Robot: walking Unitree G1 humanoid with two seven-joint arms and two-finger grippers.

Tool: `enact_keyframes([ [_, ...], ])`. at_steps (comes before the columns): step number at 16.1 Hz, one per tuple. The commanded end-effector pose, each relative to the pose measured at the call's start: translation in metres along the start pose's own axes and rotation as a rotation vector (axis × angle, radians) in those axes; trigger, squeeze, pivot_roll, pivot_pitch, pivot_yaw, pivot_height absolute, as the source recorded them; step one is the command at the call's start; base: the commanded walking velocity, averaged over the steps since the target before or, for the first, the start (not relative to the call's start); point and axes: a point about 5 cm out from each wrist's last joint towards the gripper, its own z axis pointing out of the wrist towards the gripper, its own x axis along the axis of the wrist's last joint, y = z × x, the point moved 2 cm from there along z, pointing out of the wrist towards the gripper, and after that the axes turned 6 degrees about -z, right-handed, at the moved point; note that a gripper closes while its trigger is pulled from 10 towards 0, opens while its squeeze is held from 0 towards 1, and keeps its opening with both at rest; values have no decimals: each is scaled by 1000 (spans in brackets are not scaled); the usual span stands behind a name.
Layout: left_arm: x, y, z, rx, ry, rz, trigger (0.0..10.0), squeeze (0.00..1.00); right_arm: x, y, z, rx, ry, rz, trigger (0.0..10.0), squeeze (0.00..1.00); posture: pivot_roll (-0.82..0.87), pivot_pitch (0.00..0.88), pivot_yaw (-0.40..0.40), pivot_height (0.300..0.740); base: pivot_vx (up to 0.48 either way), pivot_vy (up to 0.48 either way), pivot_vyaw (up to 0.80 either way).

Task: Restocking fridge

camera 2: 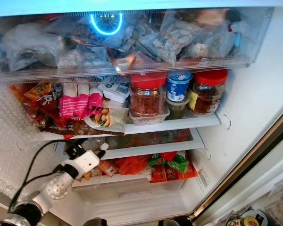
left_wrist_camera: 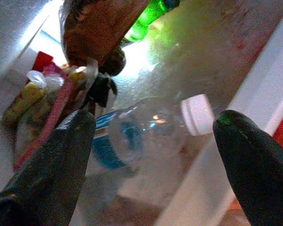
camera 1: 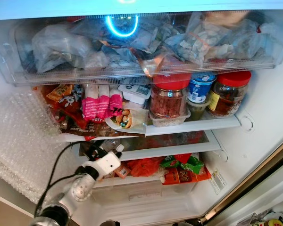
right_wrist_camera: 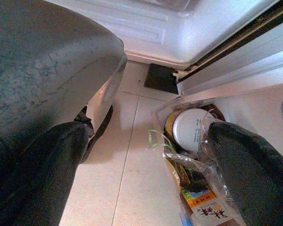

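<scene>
Half-hidden water bottle [left_wrist_camera: 132, 136] betw open left gripper [left_wrist_camera: 153, 141] fingers, label blurred

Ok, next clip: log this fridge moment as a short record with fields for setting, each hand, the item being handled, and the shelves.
setting: open fridge, packed shelves
left hand: reaching into the lower shelf, fingers open
item: clear water bottle with white cap, lying on its side between the open fingers, not gripped
right hand: hanging low over the tiled floor, open, holding nothing
middle shelf: two red-lidded jars, blue-lidded tub, pink packets
top drawer: plastic bags
</scene>
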Motion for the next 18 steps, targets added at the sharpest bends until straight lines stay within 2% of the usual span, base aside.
enact_keyframes([
  [1, -5, -1, -5, 8, -21, -21, 10000, 0, 0, -1, 0, 1, 0, 5, 10000, 0, 8, 25, -20, 646, 0, 0, 0],
  [4, -9, 2, -14, 46, -24, -131, 10000, 0, 0, -1, 0, 3, -2, 0, 10000, 0, 10, 23, -23, 646, 0, 0, 0],
  [7, -10, 7, -21, 44, -20, -141, 10000, 0, 0, -1, 0, 2, -1, -4, 10000, 0, 14, 23, -24, 646, 0, 0, 0],
  [10, -11, 1, -19, 69, -33, -160, 10000, 0, 0, -1, 0, 1, -1, -4, 10000, 0, 11, 22, -24, 646, 0, 0, 0],
  [13, -13, -2, -18, 121, -64, -302, 10000, 0, 0, -1, 0, -1, -1, -2, 10000, 0, 7, 19, -21, 646, 0, 0, 0],
  [15, -20, -4, -19, 153, -115, -351, 10000, 0, 0, -1, 0, 0, -1, -3, 10000, 0, 10, 19, -23, 646, 0, 0, 0],
  [16, -21, -4, -19, 159, -121, -354, 10000, 0, 0, -1, 0, 0, -1, -3, 10000, 0, 10, 19, -23, 646, 0, 0, 0],
  [18, -23, -13, -16, 194, -139, -303, 10000, 0, 0, -1, 0, 1, -1, -4, 10000, 0, 10, 20, -23, 646, 0, 0, 0],
])
